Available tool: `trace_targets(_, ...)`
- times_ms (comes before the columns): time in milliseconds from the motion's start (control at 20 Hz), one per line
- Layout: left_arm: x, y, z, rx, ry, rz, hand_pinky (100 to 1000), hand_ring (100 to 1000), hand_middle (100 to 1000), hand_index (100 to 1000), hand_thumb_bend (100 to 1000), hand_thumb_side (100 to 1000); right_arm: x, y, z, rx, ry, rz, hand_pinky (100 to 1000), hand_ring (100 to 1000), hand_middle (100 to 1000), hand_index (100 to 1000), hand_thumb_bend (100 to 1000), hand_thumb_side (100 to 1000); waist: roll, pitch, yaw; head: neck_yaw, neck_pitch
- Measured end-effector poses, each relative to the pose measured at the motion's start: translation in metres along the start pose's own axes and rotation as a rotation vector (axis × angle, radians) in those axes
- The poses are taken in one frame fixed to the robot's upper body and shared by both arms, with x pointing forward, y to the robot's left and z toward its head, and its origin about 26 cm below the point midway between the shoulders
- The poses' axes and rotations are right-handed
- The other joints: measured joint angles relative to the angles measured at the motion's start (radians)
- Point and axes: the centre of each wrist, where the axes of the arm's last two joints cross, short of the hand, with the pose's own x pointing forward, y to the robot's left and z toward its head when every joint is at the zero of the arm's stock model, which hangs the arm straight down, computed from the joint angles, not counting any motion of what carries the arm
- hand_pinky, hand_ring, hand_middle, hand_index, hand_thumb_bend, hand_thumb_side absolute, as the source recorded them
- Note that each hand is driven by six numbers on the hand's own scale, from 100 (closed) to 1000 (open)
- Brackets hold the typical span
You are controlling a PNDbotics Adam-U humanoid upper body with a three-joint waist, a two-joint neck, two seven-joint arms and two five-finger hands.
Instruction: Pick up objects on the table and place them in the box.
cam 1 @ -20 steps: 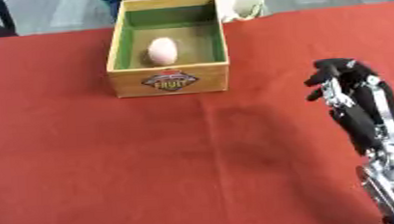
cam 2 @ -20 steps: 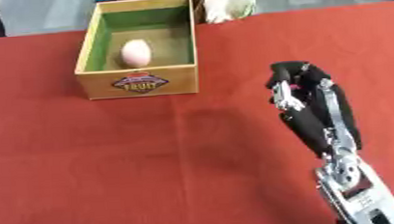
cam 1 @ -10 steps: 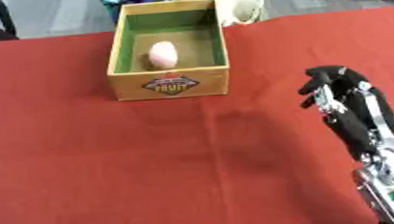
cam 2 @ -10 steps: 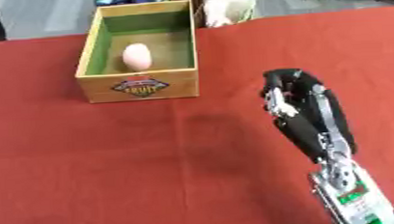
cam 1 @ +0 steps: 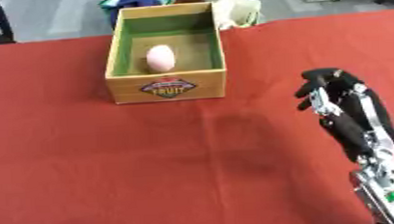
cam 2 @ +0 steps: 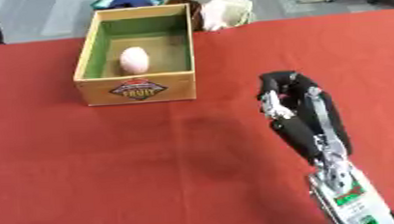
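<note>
I am holding my right hand (cam 1: 345, 107) still over the red table (cam 1: 84, 158), away from the box (cam 1: 167, 84), and its fingers are curling in with nothing in them, so I think this drop is done. The box is sitting at the far side of the table, well apart from the hand, and a pink egg (cam 1: 160, 58) is lying inside it on the brown floor. I am seeing nothing else on the cloth to pick up, and my left hand is not showing.
</note>
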Motion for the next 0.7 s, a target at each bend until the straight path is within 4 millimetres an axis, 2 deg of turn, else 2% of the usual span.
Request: trace_targets(700, 0.0001, -0.0001, -0.0002, 0.005, -0.007, -0.003, 448, 468, 377, 505, 100, 670, -0.0002, 0.0015, 0.0002, -0.007, 0.0, -0.011, 456, 559, 490, 670, 100, 491, -0.007, -0.018, -0.003, -0.023, 0.01)
